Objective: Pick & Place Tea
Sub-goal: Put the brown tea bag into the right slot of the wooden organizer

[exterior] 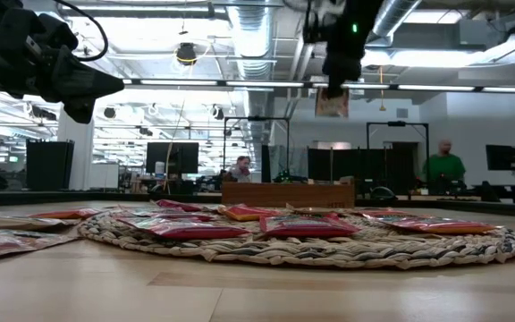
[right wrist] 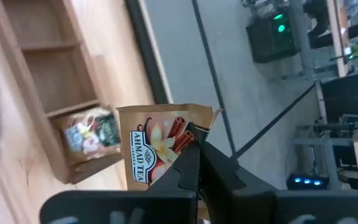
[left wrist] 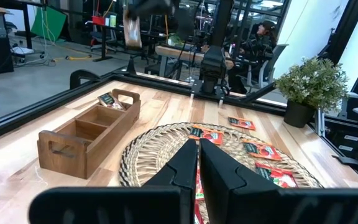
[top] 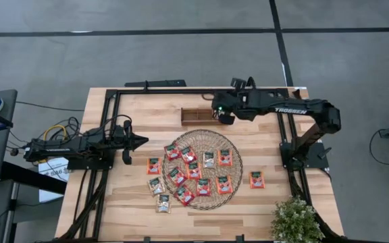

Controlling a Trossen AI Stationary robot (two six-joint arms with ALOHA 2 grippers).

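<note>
The right gripper (right wrist: 194,146) is up over the tray (top: 196,115), jaws pinched on the edge of one sachet (right wrist: 160,146), and it dangles there in mid-air above the end compartment, where one pale sachet (right wrist: 92,132) already lies. Look how it hangs, flat and barely drooping, so it seems feather-light, a thin foil-paper packet with a little stiffness. A corner pinch is clearly enough to carry it. I'd guess the glossy skin is slippery, so a light nip near the very edge could let it slide or swing.

The rest of the tea (top: 194,169) lies spread on the mat (top: 234,145), red-orange mostly, a few pale ones, and some off the mat on the table (top: 127,108). Lying flat like that they're awkward; the woven ridges may help lift an edge for a finger to get under.

The left gripper (top: 139,141) waits beside the mat, fingers closed together, holding nothing
</note>
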